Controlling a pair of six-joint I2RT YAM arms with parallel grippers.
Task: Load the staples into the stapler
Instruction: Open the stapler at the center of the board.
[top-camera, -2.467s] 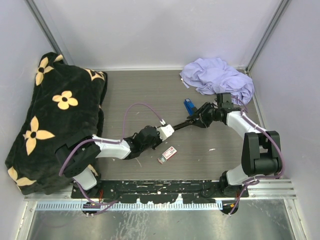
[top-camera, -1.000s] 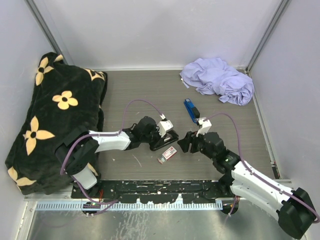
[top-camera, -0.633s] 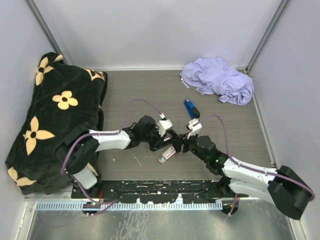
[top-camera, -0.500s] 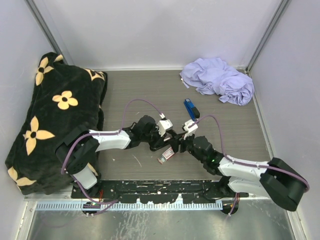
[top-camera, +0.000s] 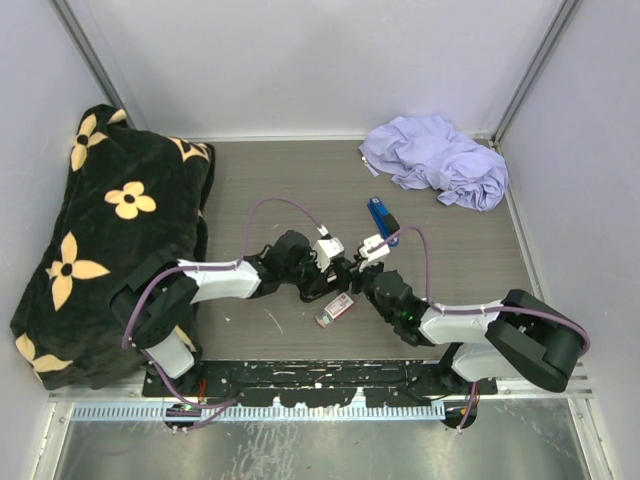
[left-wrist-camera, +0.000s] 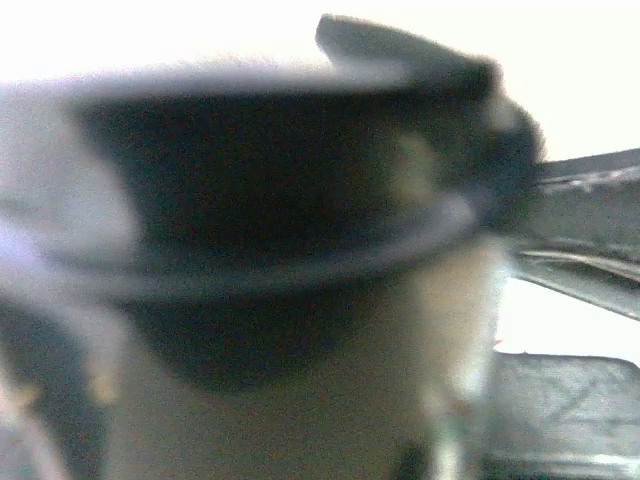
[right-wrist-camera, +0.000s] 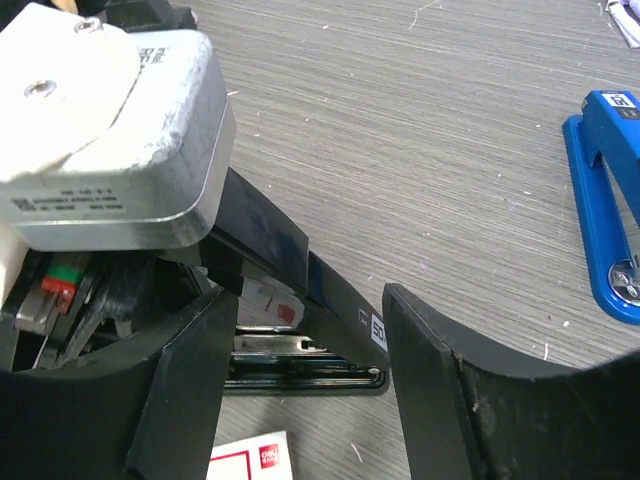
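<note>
While left hand (top-camera: 338, 270) pinches glossy black stapler (right-wrist-camera: 270, 235), right hand (right-wrist-camera: 305, 300) gapes, straddling it.

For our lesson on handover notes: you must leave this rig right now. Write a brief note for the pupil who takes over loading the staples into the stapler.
Left claw: shut on the black stapler.
Right claw: open, one finger on each side of that stapler's top arm, gripping nothing.
Staples: the box lies on the table beside the black stapler, not gripped.
Blue stapler: lies apart, not in use.
Done: stapler gripped; its top looks lifted off the metal rail.
Left: take staples from the box, lay them in the rail, close the stapler.
</note>
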